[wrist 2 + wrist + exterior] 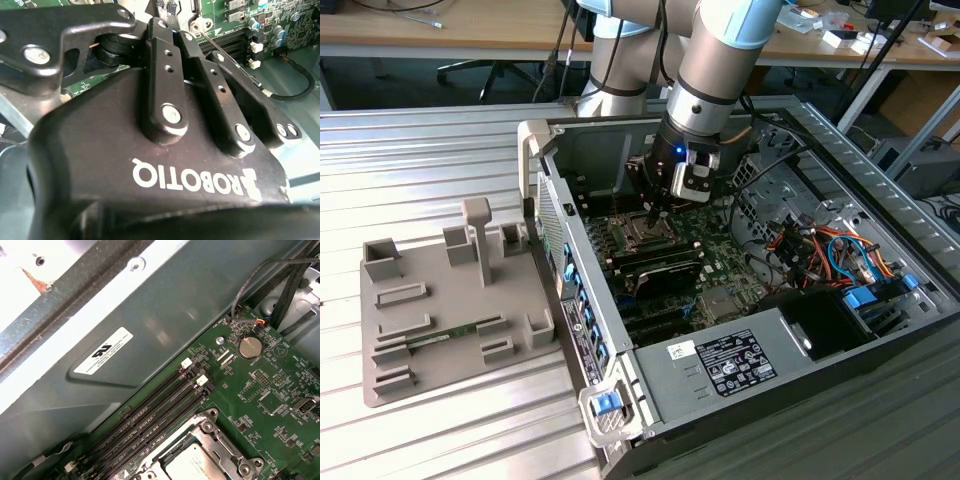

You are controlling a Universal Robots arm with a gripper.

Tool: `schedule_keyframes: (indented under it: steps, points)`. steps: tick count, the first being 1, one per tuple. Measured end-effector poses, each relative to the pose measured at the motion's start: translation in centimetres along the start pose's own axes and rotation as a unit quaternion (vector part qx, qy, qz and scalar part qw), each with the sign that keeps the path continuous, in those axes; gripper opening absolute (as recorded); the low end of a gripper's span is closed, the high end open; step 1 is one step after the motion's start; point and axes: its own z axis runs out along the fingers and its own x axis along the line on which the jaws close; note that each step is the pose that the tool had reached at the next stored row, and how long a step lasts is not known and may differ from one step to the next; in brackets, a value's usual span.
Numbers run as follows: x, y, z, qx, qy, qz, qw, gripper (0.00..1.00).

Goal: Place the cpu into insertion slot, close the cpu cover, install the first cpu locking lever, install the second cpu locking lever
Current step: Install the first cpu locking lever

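Now, in the exterior view, I have the arm (720,70) reaching down into the open computer case (800,330) right of centre in the frame, with the tool (655,213) hanging just above the insertion slot (645,233) on the green circuit board (720,260). A grey plastic holder tray (430,320) sits on the ribbed metal counter (440,170) at the lower left.

In the second wrist view, I see the tool's black fingers (220,100) lying close together, though I cannot tell whether they grip anything.

In the first wrist view, the cpu (192,465) lies in the slot at the bottom centre, with the cpu cover (212,437) framing it. Long memory slots (150,415) run just beside it, and a round coin battery (249,346) sits at the upper right.
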Motion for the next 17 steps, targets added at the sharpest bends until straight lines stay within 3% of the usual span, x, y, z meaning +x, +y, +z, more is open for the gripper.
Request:
schedule_keyframes:
  steps: [17]
  points:
    - [0.00, 0.00, 0.00, 0.0005, -0.0007, -0.009, 1.0000, 0.10]
